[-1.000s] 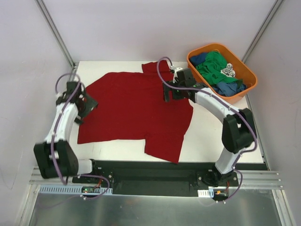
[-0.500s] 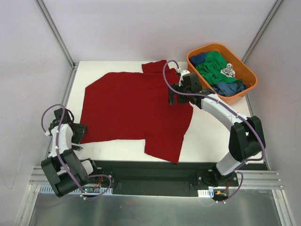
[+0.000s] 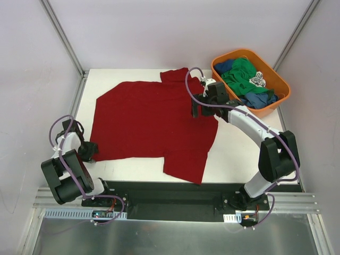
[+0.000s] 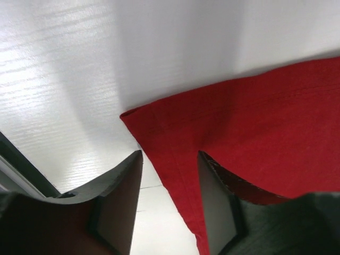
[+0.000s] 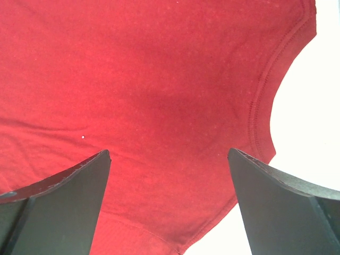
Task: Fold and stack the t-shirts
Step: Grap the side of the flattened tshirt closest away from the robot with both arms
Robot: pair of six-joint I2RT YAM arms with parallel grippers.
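A large dark red t-shirt [image 3: 149, 122] lies spread flat on the white table [image 3: 239, 154]. My left gripper [image 3: 89, 151] is low at its near left corner. In the left wrist view the jaws [image 4: 170, 155] stand partly apart astride the hem, with the cloth [image 4: 255, 122] and bare table between them, not pinched. My right gripper [image 3: 197, 109] hovers open over the shirt's right side. The right wrist view has its fingers [image 5: 169, 151] wide apart above the fabric [image 5: 133, 69], beside the collar [image 5: 263, 101]. Green [image 3: 241, 74] and blue [image 3: 260, 99] t-shirts are bunched in the tub.
The orange plastic tub [image 3: 284, 90] stands at the back right corner. White walls with metal rails close in the table on three sides. The table's near edge meets a black base rail [image 3: 170, 194].
My left arm has pulled back from the middle of the shirt's left side to its near left corner, and its jaws have narrowed. My right gripper shifted slightly right.
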